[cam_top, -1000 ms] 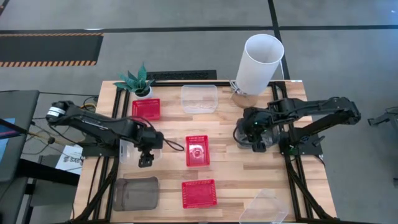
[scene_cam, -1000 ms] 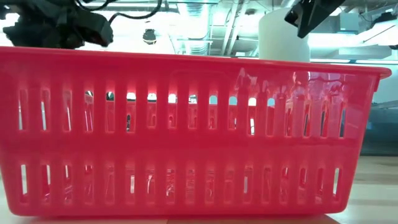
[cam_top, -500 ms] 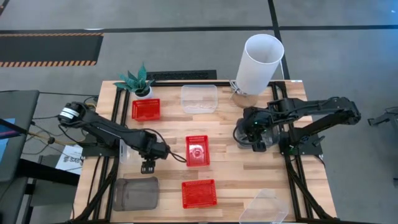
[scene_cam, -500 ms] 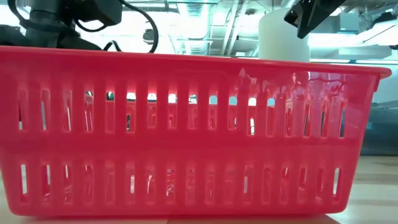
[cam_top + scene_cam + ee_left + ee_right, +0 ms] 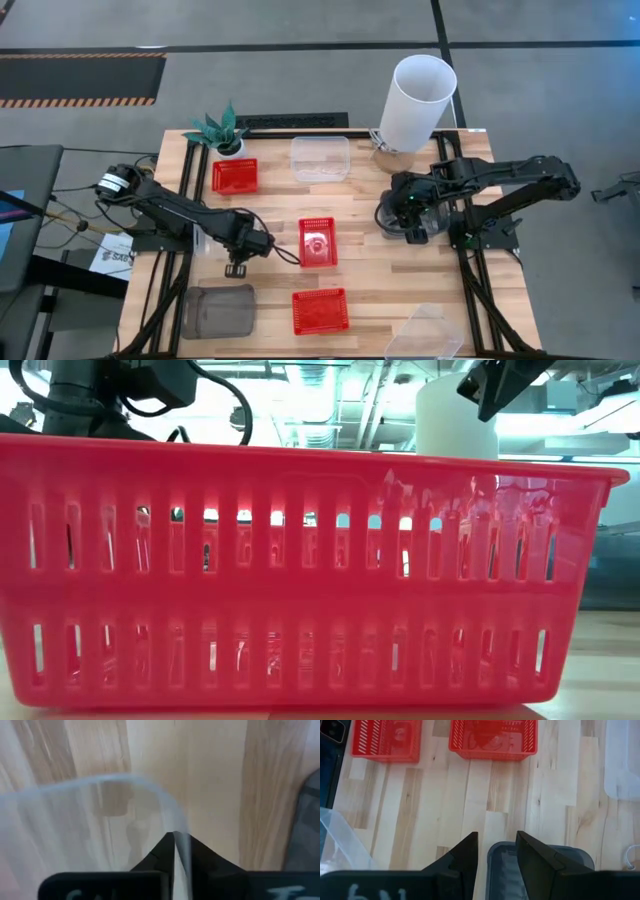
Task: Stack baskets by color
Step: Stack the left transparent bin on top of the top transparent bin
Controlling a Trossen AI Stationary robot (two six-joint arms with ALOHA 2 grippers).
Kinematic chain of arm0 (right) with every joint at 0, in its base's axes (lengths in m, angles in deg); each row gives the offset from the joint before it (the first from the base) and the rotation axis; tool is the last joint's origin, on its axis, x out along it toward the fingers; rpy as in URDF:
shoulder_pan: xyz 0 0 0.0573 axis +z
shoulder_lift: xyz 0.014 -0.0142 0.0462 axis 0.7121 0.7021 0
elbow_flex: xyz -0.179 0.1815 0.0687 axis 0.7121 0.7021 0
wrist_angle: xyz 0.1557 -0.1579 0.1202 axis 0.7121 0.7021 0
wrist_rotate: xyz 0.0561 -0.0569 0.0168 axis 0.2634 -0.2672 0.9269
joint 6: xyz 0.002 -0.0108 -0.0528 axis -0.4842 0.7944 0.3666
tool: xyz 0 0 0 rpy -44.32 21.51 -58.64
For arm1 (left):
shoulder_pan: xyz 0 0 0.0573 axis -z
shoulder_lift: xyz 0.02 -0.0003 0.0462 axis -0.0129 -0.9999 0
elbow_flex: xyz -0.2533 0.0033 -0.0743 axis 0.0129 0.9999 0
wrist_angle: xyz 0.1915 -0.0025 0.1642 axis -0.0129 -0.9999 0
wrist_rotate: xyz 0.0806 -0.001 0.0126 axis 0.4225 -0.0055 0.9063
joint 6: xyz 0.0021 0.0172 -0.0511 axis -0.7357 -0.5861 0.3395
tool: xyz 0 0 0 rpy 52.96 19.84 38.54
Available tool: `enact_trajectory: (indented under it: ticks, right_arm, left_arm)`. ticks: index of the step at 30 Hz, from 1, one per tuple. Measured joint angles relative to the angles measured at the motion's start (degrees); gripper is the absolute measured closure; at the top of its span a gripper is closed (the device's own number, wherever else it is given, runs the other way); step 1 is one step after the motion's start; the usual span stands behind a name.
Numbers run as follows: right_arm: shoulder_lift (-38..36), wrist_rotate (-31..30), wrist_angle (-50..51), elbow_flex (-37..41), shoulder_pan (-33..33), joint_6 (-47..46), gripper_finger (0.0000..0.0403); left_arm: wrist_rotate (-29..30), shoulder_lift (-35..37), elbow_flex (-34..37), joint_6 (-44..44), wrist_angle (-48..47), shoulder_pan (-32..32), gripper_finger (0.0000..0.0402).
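Observation:
My left gripper (image 5: 237, 268) points down at the near right corner of a clear basket (image 5: 204, 243) on the table's left and is shut on its wall. My right gripper (image 5: 497, 842) hangs open above the corner of a dark grey basket (image 5: 545, 865) at the table's right. Three red baskets lie apart: one far left (image 5: 234, 175), one in the middle (image 5: 318, 242), one near the front (image 5: 320, 311). Another dark grey basket (image 5: 218, 311) sits front left. One more clear basket (image 5: 320, 158) lies at the back, and another (image 5: 425, 335) at the front right edge. My left gripper pinches the clear basket's thin wall (image 5: 176, 836) just past a rounded corner, one finger inside the basket and one outside. The fingers come from above, pointing down. The basket appears to rest flat on the table.
A tall white cylinder (image 5: 415, 100) stands at the back right and a small potted plant (image 5: 222, 132) at the back left. The front red basket (image 5: 300, 570) fills the low view. Bare wood lies between the middle red basket and the right arm.
My left gripper has sunk toward the table and shifted a little toward the near edge, onto the clear basket's corner. It has then shut on the basket's wall. The basket lies where it was.

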Motion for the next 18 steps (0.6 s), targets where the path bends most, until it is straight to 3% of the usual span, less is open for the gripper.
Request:
enact_trajectory:
  ticks: [5, 18]
  right_arm:
    - [0.0, 0.0, 0.0, 0.0, 0.0, -0.1, 0.0251]
    - [0.0, 0.0, -0.1, 0.0, 0.0, 1.2, 0.0251]
  left_arm:
    - [0.0, 0.0, -3.8, -1.8, -3.4, 0.0, 0.0397]
    - [0.9, 0.0, -27.1, -16.6, -11.8, 4.1, 0.0401]
